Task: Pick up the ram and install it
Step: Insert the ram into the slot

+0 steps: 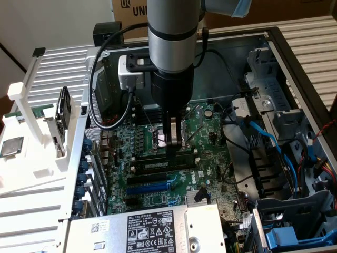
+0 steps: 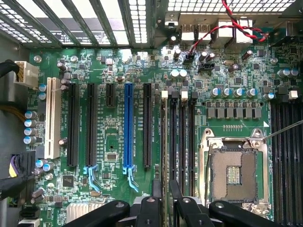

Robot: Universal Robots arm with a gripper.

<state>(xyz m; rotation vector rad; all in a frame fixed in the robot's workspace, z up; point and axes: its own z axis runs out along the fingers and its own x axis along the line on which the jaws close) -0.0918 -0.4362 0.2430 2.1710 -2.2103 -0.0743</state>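
Nearest in the exterior view lies the labelled power supply point(image 1: 147, 229). Beyond it, past the blue slot point(image 1: 150, 187), the ram point(image 1: 160, 164) stands on edge along a black motherboard slot, its label side showing. The claw point(image 1: 174, 150) hangs straight down over the ram's upper edge, touching or nearly so; whether it grips I cannot tell. Farther back sits the open processor socket point(image 2: 234, 172). The ram looks light, stiff and fragile, best taken by its long bare edges, clear of chips and contacts.

"UN" on cardboard box point(image 1: 129, 8); possibly "DELL" on power-supply label point(image 1: 152, 229)
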